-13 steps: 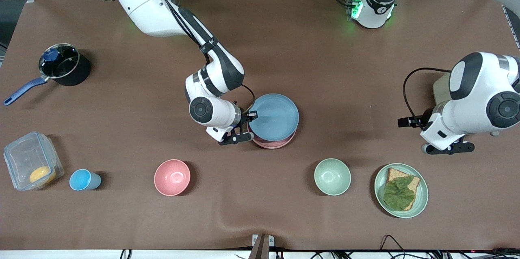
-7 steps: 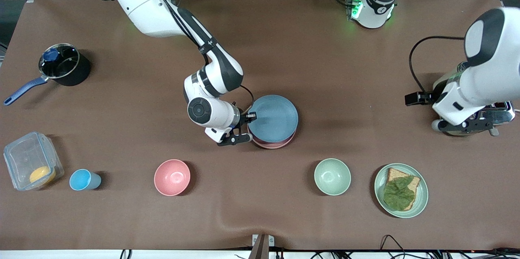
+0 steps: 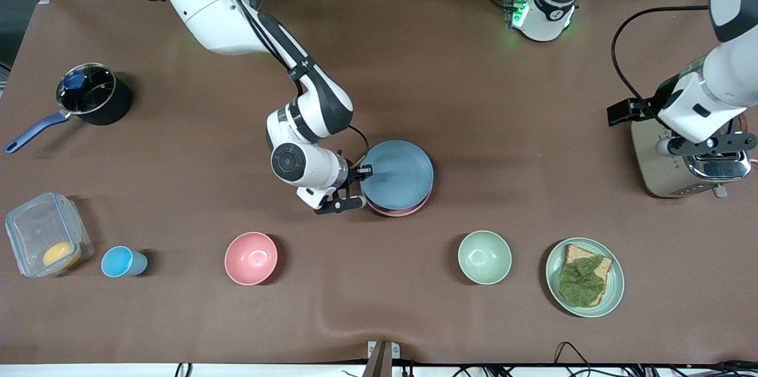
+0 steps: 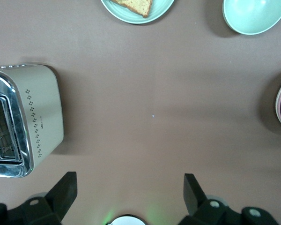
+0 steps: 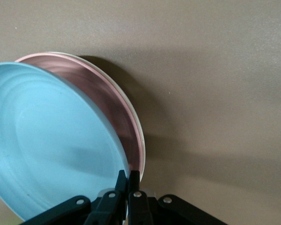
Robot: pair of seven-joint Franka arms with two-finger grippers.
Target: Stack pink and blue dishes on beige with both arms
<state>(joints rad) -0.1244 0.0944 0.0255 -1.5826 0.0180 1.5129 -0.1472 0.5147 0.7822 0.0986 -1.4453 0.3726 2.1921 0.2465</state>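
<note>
The light blue plate (image 3: 398, 174) lies tilted over the pink plate (image 3: 405, 209) at the table's middle. My right gripper (image 3: 365, 173) is shut on the blue plate's rim, on the side toward the right arm's end. In the right wrist view the gripper (image 5: 128, 176) pinches the blue plate (image 5: 51, 140), with its gripped edge raised off the pink plate (image 5: 110, 101). The beige plate (image 5: 129, 107) shows only as a thin pale rim under the pink one. My left gripper (image 3: 706, 144) hangs open and holds nothing over the toaster (image 3: 666, 173); the wrist view shows the gripper (image 4: 129, 185) spread wide.
Nearer the camera stand a pink bowl (image 3: 251, 258), a green bowl (image 3: 484, 257), a green plate with bread and a leaf (image 3: 585, 277), a blue cup (image 3: 121, 262) and a clear box (image 3: 44, 235). A black pot (image 3: 95, 94) sits toward the right arm's end.
My left arm has risen and now hangs over the toaster. My right gripper still holds the blue plate's edge raised off the pink one.
</note>
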